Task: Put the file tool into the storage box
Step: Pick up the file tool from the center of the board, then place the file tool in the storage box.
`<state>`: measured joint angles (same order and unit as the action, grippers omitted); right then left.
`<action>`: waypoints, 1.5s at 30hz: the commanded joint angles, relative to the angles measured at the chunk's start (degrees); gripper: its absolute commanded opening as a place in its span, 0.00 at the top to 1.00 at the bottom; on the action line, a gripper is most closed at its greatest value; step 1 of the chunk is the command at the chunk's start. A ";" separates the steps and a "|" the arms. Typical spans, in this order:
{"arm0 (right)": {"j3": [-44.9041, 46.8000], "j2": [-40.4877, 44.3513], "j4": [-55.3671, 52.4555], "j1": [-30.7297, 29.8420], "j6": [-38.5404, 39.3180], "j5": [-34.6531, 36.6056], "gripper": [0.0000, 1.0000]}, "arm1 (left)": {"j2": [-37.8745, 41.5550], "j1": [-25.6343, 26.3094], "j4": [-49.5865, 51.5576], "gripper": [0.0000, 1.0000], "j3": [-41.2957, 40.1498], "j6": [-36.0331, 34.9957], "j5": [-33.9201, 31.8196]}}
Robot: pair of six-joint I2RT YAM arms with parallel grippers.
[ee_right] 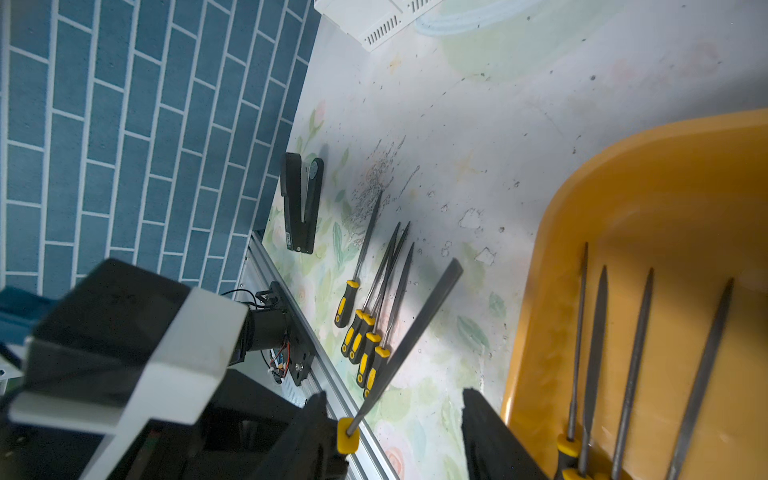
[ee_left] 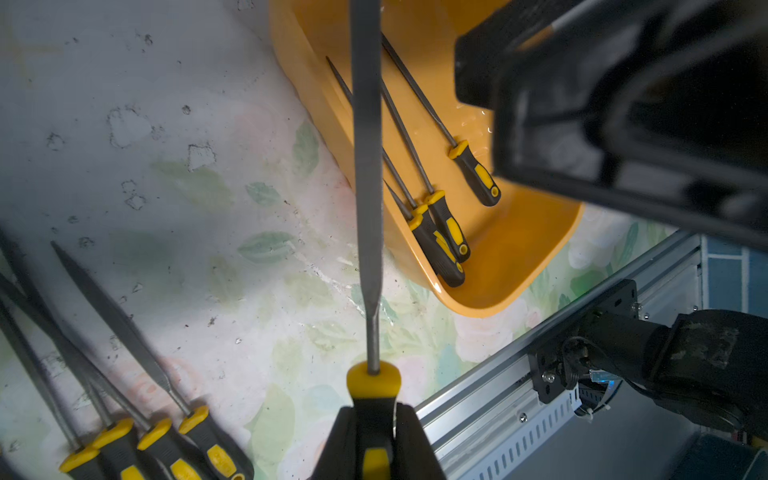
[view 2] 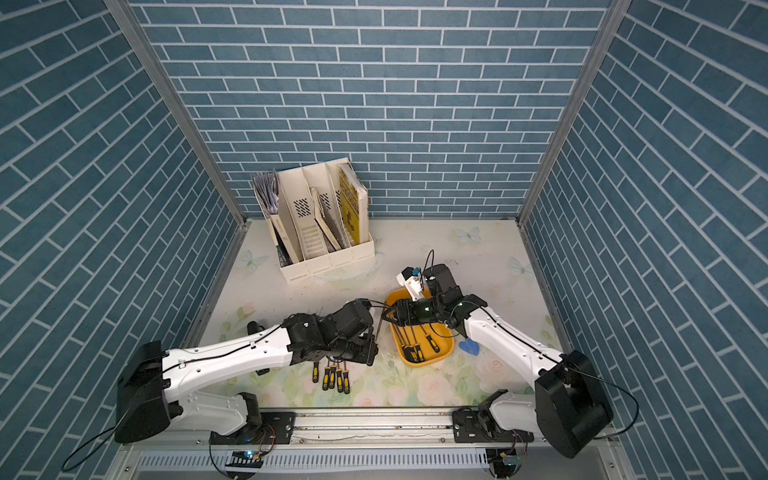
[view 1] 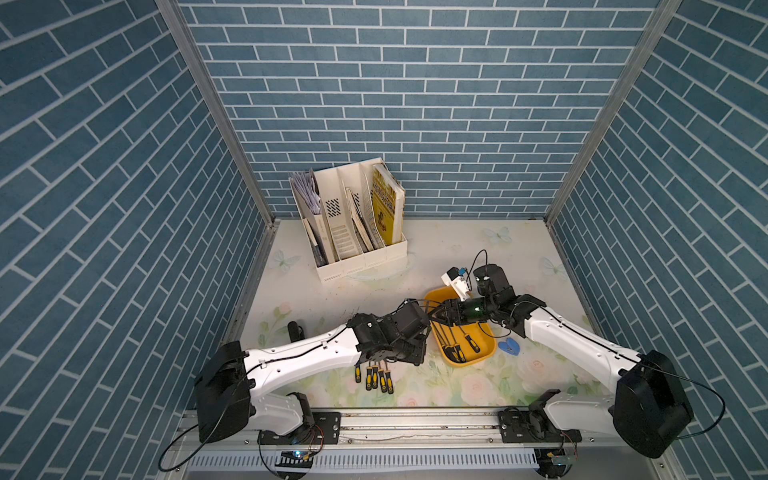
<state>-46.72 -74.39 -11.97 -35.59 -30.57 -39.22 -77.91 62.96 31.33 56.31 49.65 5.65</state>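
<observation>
At the counter's (view 1: 457, 249) front edge, five loose files (view 1: 374, 376) lie in a row. Just behind them the left fingers (ee_left: 336, 453) clamp the yellow-and-black handle of a flat file (ee_left: 365, 166), which is lifted clear with its blade aimed away from the rail (view 1: 415, 419) and alongside the storage box (ee_left: 519, 257). Four files (ee_left: 440, 232) rest inside the box. Above it the right fingers (ee_right: 486, 424) stand part-open and empty beside the blade. The right hand will likely take the file over from the left and put it in the box.
</observation>
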 commanded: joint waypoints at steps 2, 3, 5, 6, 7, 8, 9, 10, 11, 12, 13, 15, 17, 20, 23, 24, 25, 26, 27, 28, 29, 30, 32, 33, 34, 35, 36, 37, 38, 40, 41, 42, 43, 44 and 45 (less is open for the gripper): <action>0.40 -2.70 3.14 -1.23 -1.75 0.37 0.47 | 0.36 0.59 -1.27 0.91 0.15 -0.63 0.82; 0.12 -3.16 3.38 -1.44 -1.86 0.75 0.48 | 0.38 0.66 -1.36 0.91 0.26 -0.71 1.09; -0.48 -4.34 3.78 -1.62 -2.07 0.90 0.51 | 0.73 0.74 -1.90 0.91 0.20 -0.77 1.65; -0.81 -4.89 3.71 -1.82 -2.05 0.99 0.57 | 1.00 0.67 -2.14 0.92 0.03 -0.85 1.77; -1.27 -5.29 3.66 -2.01 -2.04 0.99 0.69 | 1.30 0.72 -2.36 0.91 0.02 -0.80 1.71; -1.67 -5.56 3.32 -2.16 -1.75 1.12 0.80 | 1.57 0.67 -2.57 0.91 -0.07 -0.70 1.78; -2.21 -5.68 2.56 -2.24 -1.41 1.39 0.88 | 1.79 0.67 -2.95 0.91 -0.13 -0.69 1.94; -2.83 -5.68 1.35 -2.20 -0.81 1.81 0.94 | 2.09 0.68 -3.40 0.88 -0.24 -0.64 2.17; -3.49 -5.47 -0.04 -2.24 -0.01 2.30 0.99 | 2.43 0.68 -3.72 0.81 -0.24 -0.45 2.02; -4.56 -5.21 -2.60 -2.20 1.35 3.15 1.00 | 2.74 0.59 -3.97 0.68 -0.10 -0.36 1.67; -6.10 -4.94 -5.92 -2.11 3.11 4.39 1.00 | 3.13 0.65 -4.37 0.58 0.13 -0.23 1.65; -9.18 -4.16 -12.65 -1.49 6.43 7.72 1.00 | 3.63 0.66 -4.53 0.29 0.98 0.03 1.02; -12.31 -3.47 -18.55 0.06 9.40 9.68 1.00 | 4.17 0.59 -4.39 0.17 1.74 0.26 0.15; -16.96 -2.66 -24.73 2.59 12.44 10.49 1.00 | 4.67 0.50 -4.82 0.19 2.30 0.12 0.06; -21.37 -3.23 -29.21 3.67 15.34 10.90 1.00 | 5.20 0.53 -4.52 0.14 2.70 0.10 -0.85; -23.12 -3.88 -31.35 3.84 16.55 12.02 1.00 | 5.36 0.50 -4.16 0.13 2.75 0.32 -1.40; -24.75 -4.62 -33.59 4.02 17.67 12.92 1.00 | 5.76 0.42 -3.92 0.12 2.69 0.34 -1.81; -26.28 -5.33 -35.25 4.04 18.72 13.82 1.00 | 5.97 0.44 -3.83 0.12 2.57 0.42 -2.06; -28.02 -6.28 -37.04 4.05 19.70 15.05 1.00 | 6.42 0.41 -3.74 0.12 2.32 0.60 -2.50; -29.69 -7.40 -38.93 4.04 20.61 16.55 1.00 | 6.84 0.37 -3.60 0.12 1.86 0.83 -2.90; -30.96 -8.47 -40.31 4.04 21.48 17.58 1.00 | 7.18 0.25 -3.43 0.12 1.34 1.02 -3.18; -32.01 -9.74 -41.61 4.04 22.43 18.89 1.00 | 7.52 0.15 -3.22 0.12 0.69 1.28 -3.53; -33.51 -12.37 -43.93 4.11 23.49 22.22 1.00 | 8.18 -0.01 -2.94 0.12 -0.48 1.91 -4.05; -33.91 -13.68 -44.74 4.01 24.27 23.20 1.00 | 8.62 -0.06 -3.07 0.12 -1.28 2.26 -4.15; -33.88 -14.77 -44.89 3.89 24.78 23.72 1.00 | 9.15 -0.19 -3.27 0.12 -2.00 2.64 -4.25; -33.88 -15.77 -44.88 3.78 25.14 23.84 1.00 | 9.57 -0.13 -3.42 0.12 -2.60 2.86 -4.44; -33.79 -16.76 -44.83 3.63 25.46 24.16 1.00 | 10.08 -0.26 -3.55 0.12 -3.17 3.23 -4.65; -33.80 -17.96 -44.74 3.23 25.69 24.87 1.00 | 10.51 -0.35 -3.56 0.12 -3.71 3.58 -4.94; -33.72 -18.96 -44.73 2.77 25.75 25.49 1.00 | 10.93 -0.38 -3.47 0.12 -4.07 3.86 -5.24; -33.44 -21.04 -43.56 1.68 25.74 25.62 1.00 | 11.55 -0.50 -3.45 0.12 -4.84 4.50 -5.65; -33.19 -21.92 -43.02 1.09 25.72 25.60 1.00 | 11.74 -0.55 -3.59 0.12 -5.18 4.71 -5.73; -33.09 -22.93 -42.50 0.23 25.62 25.98 1.00 | 11.81 -0.61 -3.64 0.12 -5.48 4.93 -5.90; -33.11 -24.07 -42.12 -0.45 25.52 26.45 1.00 | 11.92 -0.64 -3.65 0.12 -5.68 5.18 -6.07; -33.00 -24.96 -41.80 -0.97 25.53 26.65 1.00 | 12.04 -0.63 -3.49 0.12 -5.78 5.37 -6.21; -32.84 -26.01 -41.29 -1.30 25.49 26.82 1.00 | 12.16 -0.61 -3.47 0.12 -6.01 5.66 -6.50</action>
<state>-80.03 -98.54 -53.21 -35.66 -6.98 -14.24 -66.63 62.65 27.20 51.11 54.28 0.86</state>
